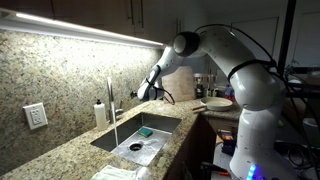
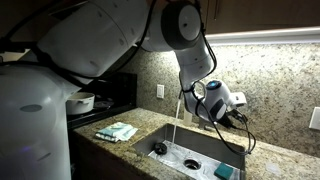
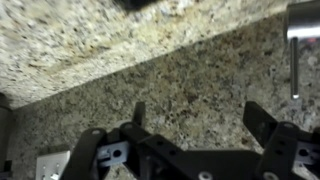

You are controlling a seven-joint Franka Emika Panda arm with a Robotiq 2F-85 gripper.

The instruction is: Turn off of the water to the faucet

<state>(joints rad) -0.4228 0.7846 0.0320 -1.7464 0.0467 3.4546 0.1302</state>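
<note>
The tall chrome faucet (image 1: 110, 92) stands behind the sink (image 1: 118, 140). A thin whitish stream of water (image 1: 116, 128) runs from its spout into the basin, and it also shows in an exterior view (image 2: 178, 122). My gripper (image 1: 140, 94) hangs just beside the faucet at about handle height, near the backsplash, not touching it. In the wrist view my gripper (image 3: 200, 120) is open and empty, facing the granite wall, with part of the chrome faucet (image 3: 298, 35) at the upper right. In an exterior view the arm hides most of the faucet, and my gripper (image 2: 238, 116) is beside the stream.
A white soap dispenser (image 1: 100, 113) stands next to the faucet. A green sponge (image 1: 146, 131) lies in the sink. A folded cloth (image 2: 117, 131) lies on the counter. A wall outlet (image 1: 35, 116) is on the backsplash. Dishes (image 1: 217, 102) sit farther along the counter.
</note>
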